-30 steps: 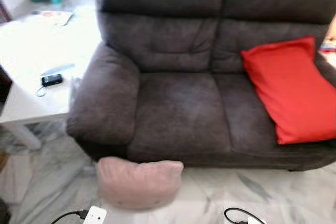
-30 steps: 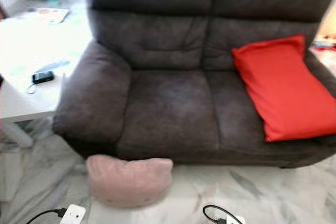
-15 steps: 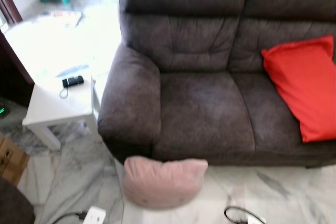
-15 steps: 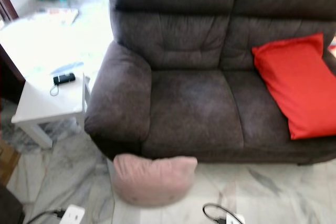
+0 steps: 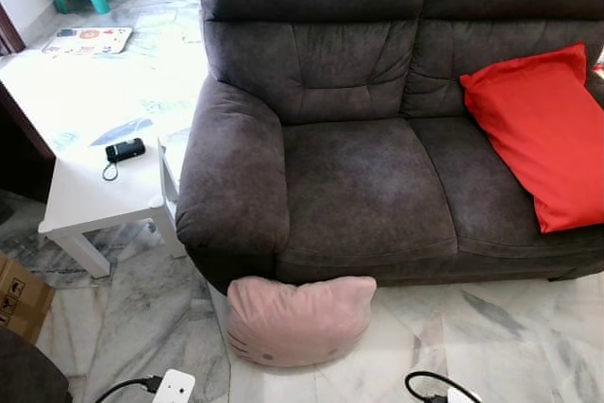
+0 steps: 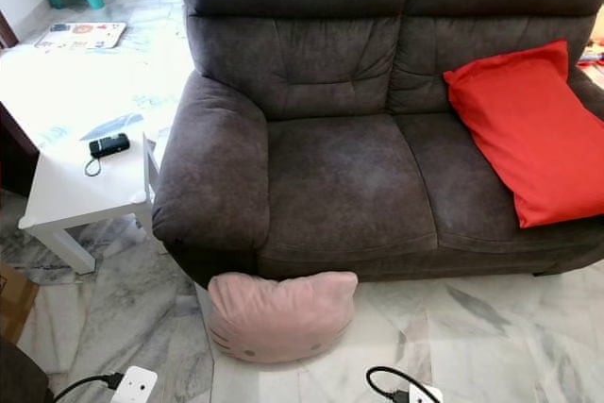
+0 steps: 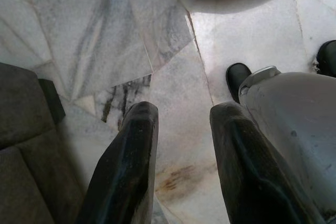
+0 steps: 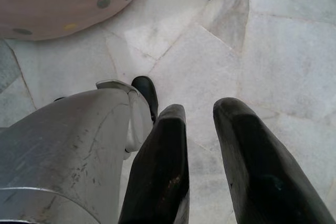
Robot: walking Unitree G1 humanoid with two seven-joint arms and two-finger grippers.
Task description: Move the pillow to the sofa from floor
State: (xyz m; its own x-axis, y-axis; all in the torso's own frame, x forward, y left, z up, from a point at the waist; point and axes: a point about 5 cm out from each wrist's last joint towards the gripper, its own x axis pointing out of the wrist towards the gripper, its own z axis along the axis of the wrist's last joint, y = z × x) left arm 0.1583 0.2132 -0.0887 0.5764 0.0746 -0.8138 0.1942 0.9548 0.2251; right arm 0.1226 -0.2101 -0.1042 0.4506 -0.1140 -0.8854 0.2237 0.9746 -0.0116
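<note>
Left wrist view: left end effector [image 7: 181, 116] narrowly parted, empty above marble floor [image 7: 105, 30]; right end effector [image 8: 202, 116] likewise. Pink pillow [image 5: 300, 320] lies lower centre, long axis sideways, against sofa [image 5: 368, 186].

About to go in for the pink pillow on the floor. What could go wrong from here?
1. The pink pillow leans against the sofa front beside the armrest; a reach may shove it against the sofa rather than grip it.
2. Cables and plugs are on the robot's own arms; stepping closer could snag them.
3. The red cushion fills the right seat, so the left seat looks safer for placing.
</note>
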